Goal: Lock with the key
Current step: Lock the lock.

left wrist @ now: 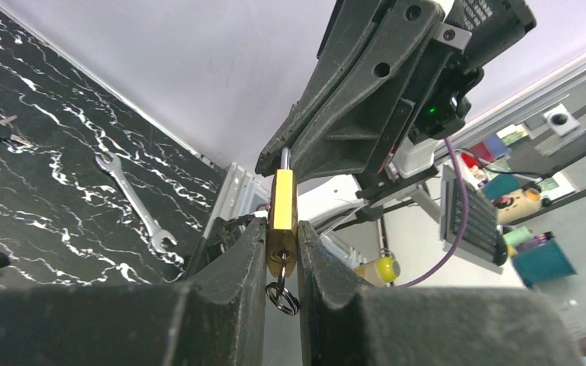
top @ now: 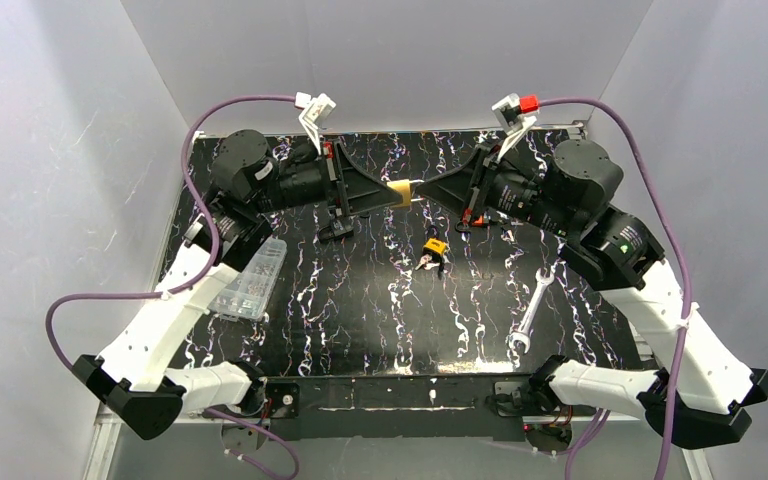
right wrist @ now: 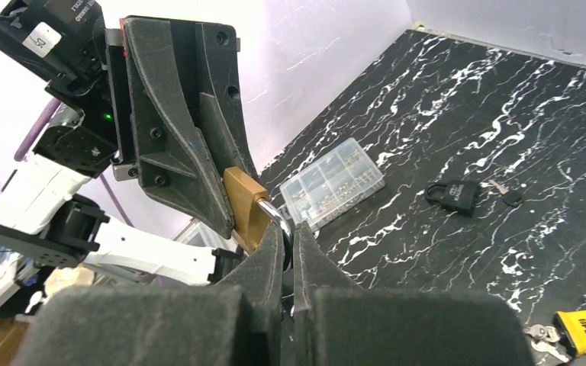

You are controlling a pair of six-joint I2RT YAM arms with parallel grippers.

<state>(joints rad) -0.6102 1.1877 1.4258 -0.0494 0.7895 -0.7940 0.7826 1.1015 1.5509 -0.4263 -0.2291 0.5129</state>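
Right gripper [right wrist: 288, 232] pinches shackle [right wrist: 273, 211] at fingertips. Left gripper [right wrist: 236, 197] clamps brass padlock [right wrist: 246, 207] just up-left. Parts box [right wrist: 333, 183] beyond tips, yellow-tagged keys [right wrist: 574, 331] far right.

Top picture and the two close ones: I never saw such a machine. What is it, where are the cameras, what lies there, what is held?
It is a robot with two arms. One camera looks down from above; one sits on each wrist. The left gripper and the right gripper are both shut on one brass padlock in the air: left on its body, right on its shackle. On the table lie a wrench, a clear box of small parts and keys with a yellow tag.
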